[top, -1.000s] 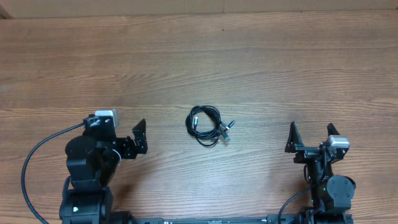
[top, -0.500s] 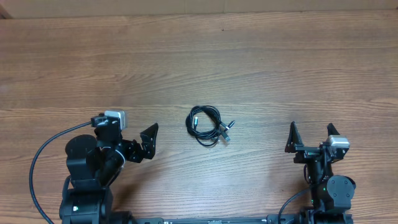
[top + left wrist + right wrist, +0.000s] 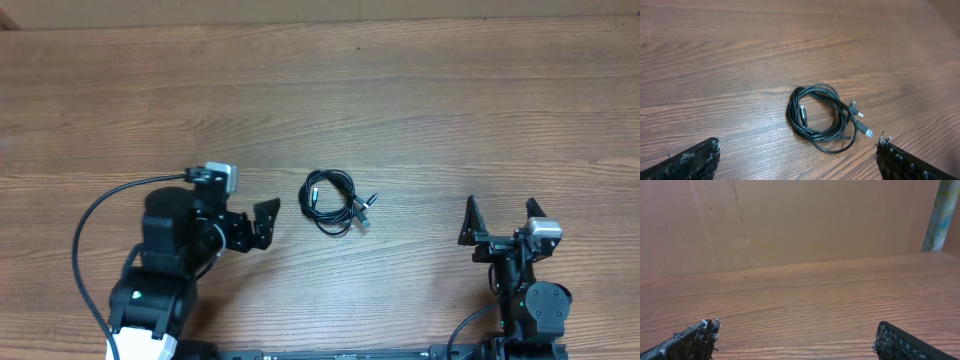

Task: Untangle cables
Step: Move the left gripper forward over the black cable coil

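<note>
Moved: left hand [image 3: 266, 222] has swung in toward the coil since a second ago; right hand [image 3: 500, 215] unchanged, coil unchanged.
Task thing: thin black flexible cables wound in one small loose coil [image 3: 335, 203], flat on the brown wood-grain surface [image 3: 450, 100], untouched.
Left hand: jaws spread wide, holding nothing, near the coil on its left-arm side, fingers aimed at it, not touching.
Right hand: jaws spread wide, holding nothing, well apart from the coil on its right-arm side; coil not in its wrist view.
Coil shape: several overlapping round loops, roughly oval; in the left wrist view one short straight plug lies inside the ring.
Plug ends: small silvery metal plug ends [image 3: 867, 132] stick out of the coil on the side toward the right hand, bunched close together.
Materials: cords look smooth, rubbery and limp; surface is matte and flat with fine grain; finger pads [image 3: 690, 160] are black and rough-textured.
Step (judged): approach, no grasp yet.
Risk 1: pinching all loops at once would lift the whole coil as one bundle, nothing separates.
Risk 2: pulling one strand while the others are unpinned could tighten crossings into a knot.
Risk 3: thin cord lies flush with the surface, so fingertips may scrape wood and slide over it.
Risk 4: light coil may skid away from the left hand if nudged sideways.
</note>
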Controlling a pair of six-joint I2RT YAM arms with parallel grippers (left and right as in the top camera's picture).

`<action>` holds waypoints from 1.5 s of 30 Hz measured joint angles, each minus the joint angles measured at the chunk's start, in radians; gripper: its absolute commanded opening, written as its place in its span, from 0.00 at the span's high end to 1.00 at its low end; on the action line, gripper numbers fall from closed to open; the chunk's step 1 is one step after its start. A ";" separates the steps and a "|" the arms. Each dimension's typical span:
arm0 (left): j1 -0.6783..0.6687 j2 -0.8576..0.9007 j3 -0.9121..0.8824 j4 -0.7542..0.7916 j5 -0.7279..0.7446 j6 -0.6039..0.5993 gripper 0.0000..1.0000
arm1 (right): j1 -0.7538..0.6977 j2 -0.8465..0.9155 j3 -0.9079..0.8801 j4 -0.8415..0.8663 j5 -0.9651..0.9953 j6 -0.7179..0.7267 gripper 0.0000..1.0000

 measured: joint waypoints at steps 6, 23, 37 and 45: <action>-0.130 0.075 0.002 0.000 -0.101 -0.035 0.00 | 0.000 0.000 0.000 0.000 0.000 0.000 0.00; -0.273 0.493 0.110 -0.017 -0.237 -0.178 0.00 | 0.000 0.000 0.000 0.000 0.000 0.000 0.00; -0.318 0.653 0.124 0.110 -0.239 -0.307 0.00 | 0.000 0.000 0.000 -0.001 0.000 0.000 0.00; -0.343 0.687 0.125 0.193 -0.241 -0.345 0.00 | 0.000 0.000 0.000 -0.001 0.000 0.000 0.00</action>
